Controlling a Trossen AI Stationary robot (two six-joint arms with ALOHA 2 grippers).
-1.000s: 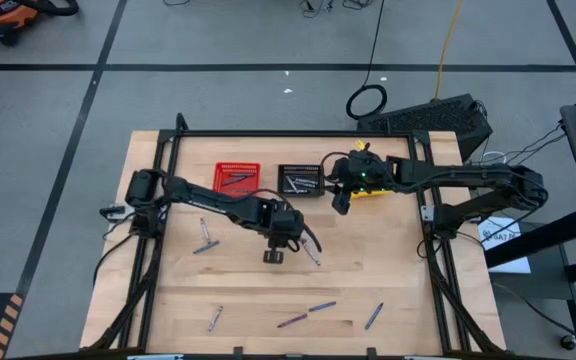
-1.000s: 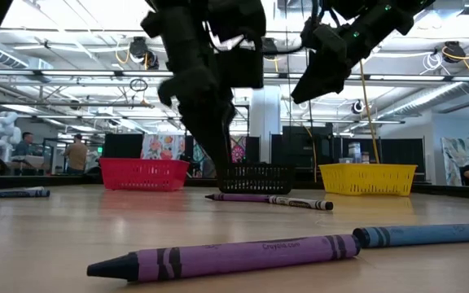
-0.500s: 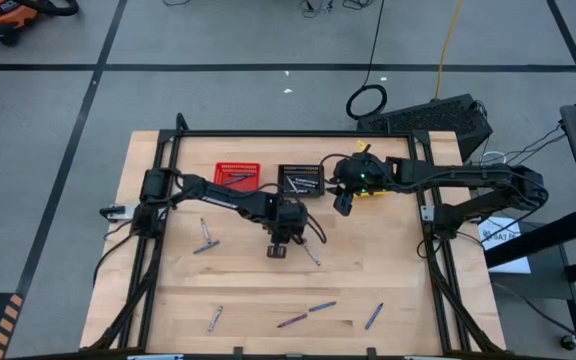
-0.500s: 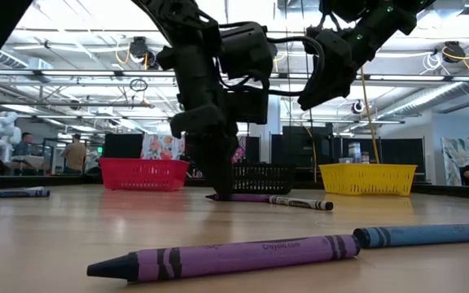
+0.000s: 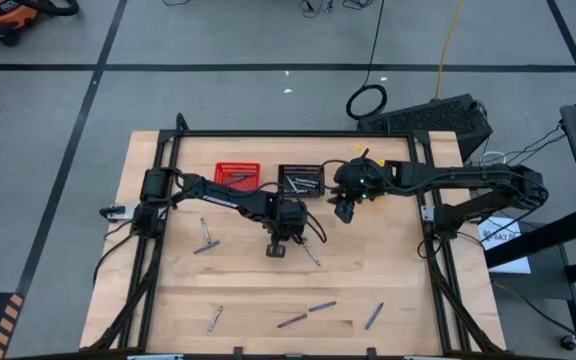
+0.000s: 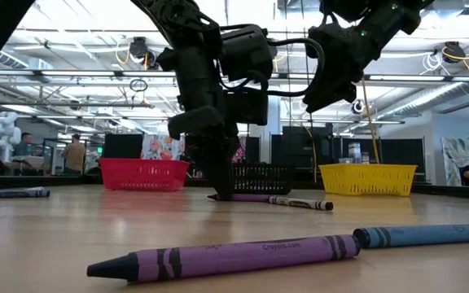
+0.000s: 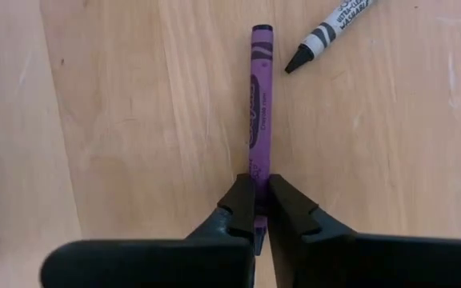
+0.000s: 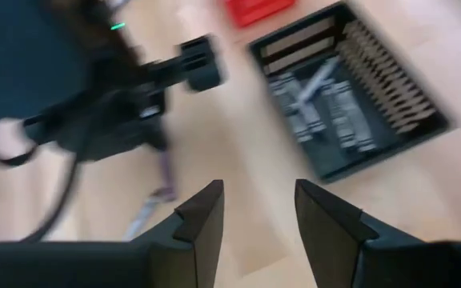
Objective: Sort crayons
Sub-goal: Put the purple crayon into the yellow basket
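Note:
My left gripper (image 5: 286, 232) stands low at the table's middle, pointing down and shut on a purple crayon (image 7: 258, 120) that lies flat on the wood. A grey-white crayon (image 7: 330, 32) lies just beside it, and shows in the low view (image 6: 300, 203). My right gripper (image 5: 345, 208) is open and empty, raised above the table between the black basket (image 5: 299, 181) and the yellow basket (image 6: 368, 179). The right wrist view (image 8: 256, 210) shows its fingers apart. Other crayons lie loose at the near side (image 5: 308, 313) (image 5: 373, 316) (image 5: 214, 318) and at the left (image 5: 205, 237). My left gripper pinches the purple crayon near one end (image 7: 257, 170) between its two fingers, one on each long side. The fingers come from above, pointing down. The crayon lies flat on the table and reaches away from the fingers.
The red basket (image 5: 236, 176), the black basket and the yellow basket stand in a row at the far side. The black one holds several grey crayons (image 8: 318, 96). A purple crayon (image 6: 243, 254) and a blue one (image 6: 426, 235) lie near the front edge.
My left gripper has come down to the table top and now stands on the purple crayon's end, having shifted a little toward the right. My right gripper has drifted slightly toward the table's near-right while staying raised.

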